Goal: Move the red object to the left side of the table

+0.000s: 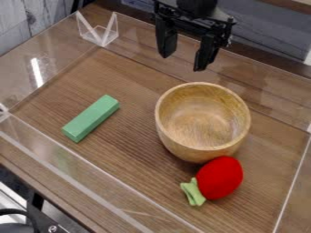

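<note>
red and rounded, a strawberry-like toy [220, 178] is lying on the brown wood-grain table [122, 164], just beside the rim of a wooden bowl [202, 151], its light green leafy stem [192, 192] pointing toward the lower left of the view. above the far side of the bowl, a black robot hand [187, 62] is hanging with its fingers spread wide, nothing between them, well apart from the toy it is being asked to move to the left side of the table. a flat green block [90, 118] is resting on the left of the frame, and clear acrylic walls [49, 56] are bordering the wood. the bowl is standing between hand and toy, and that placement is likely posing the chief risk: a low, straight approach could be catching the rim, pushing the bowl into the toy and sending it toward the near corner. the toy's smooth, rounded sides are probably inviting a second mishap, since fingers closing off centre could be squeezing it out and letting it roll. a grip on the stem alone could be leaving the heavier body swinging or slipping free. on the way left, a carry kept too low could be knocking the bowl or the green block, and a release from too high could be letting the toy roll away from its spot.
</note>
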Available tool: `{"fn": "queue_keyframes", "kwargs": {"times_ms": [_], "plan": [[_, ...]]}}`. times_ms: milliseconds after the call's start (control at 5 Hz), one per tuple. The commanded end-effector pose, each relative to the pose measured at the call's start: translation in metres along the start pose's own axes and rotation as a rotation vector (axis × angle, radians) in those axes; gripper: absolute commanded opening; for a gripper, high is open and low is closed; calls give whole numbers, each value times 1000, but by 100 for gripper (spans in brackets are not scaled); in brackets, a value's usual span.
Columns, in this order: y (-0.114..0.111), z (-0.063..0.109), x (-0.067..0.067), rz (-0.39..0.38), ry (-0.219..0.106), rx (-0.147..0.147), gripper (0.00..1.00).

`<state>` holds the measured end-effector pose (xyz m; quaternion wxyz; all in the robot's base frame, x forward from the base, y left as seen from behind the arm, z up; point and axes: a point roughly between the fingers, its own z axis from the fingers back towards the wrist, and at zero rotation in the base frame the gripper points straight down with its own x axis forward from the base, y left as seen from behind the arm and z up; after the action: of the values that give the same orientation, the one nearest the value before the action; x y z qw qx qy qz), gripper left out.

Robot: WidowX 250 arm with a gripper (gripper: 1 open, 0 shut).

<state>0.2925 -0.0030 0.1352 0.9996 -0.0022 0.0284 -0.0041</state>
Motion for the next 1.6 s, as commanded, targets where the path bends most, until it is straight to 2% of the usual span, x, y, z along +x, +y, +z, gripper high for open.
{"fn": "queue_keyframes", "kwargs": {"times_ms": [0,200,400,600,800,1000,1200,1400], "plan": [[-4,-8,-8,-59,35,-9,100],[-22,-25,-27,-165,59,-19,100],[-50,-37,-46,-271,50,-18,100],[-81,-45,-59,-402,35,-7,100],[-103,-53,-72,-508,5,3,100],[-110,-62,-73,-650,-21,-5,100],[-108,-65,-75,-690,-50,-3,100],[-96,-69,-72,-607,-99,7,100]]}}
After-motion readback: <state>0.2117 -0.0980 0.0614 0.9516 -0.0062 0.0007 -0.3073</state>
